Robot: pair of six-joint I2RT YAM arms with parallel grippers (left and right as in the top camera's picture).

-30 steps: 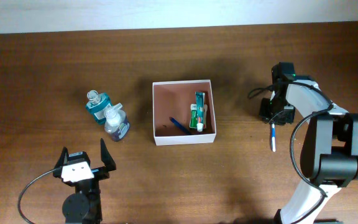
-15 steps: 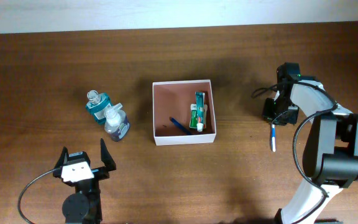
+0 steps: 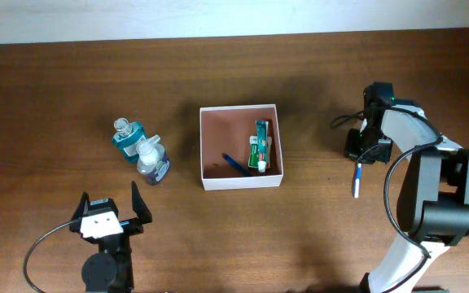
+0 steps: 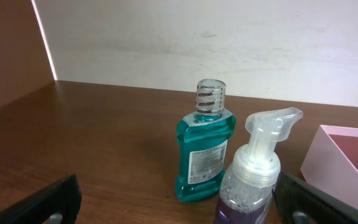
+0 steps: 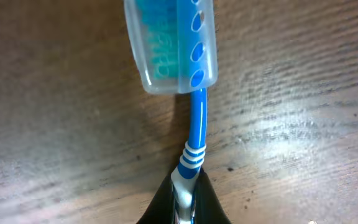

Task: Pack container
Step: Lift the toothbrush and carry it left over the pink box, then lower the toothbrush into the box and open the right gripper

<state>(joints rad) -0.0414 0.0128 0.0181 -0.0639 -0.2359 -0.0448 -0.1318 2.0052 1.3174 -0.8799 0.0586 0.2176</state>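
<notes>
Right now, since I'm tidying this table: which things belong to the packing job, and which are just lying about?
Job: container, toothpaste and blue stick inside it, toothbrush in the right gripper, mouthwash bottle, pump bottle.
Lying about: nothing else that I can see; all are toiletries.

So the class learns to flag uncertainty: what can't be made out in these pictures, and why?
- Overhead: the blue item in the container is too small to identify.
- Overhead: print on the toothpaste tube is too small to read.
- Left wrist: the bottom edge cuts off the base of the pump bottle.
- Right wrist: the handle end of the toothbrush is hidden between the fingers of the right gripper.
</notes>
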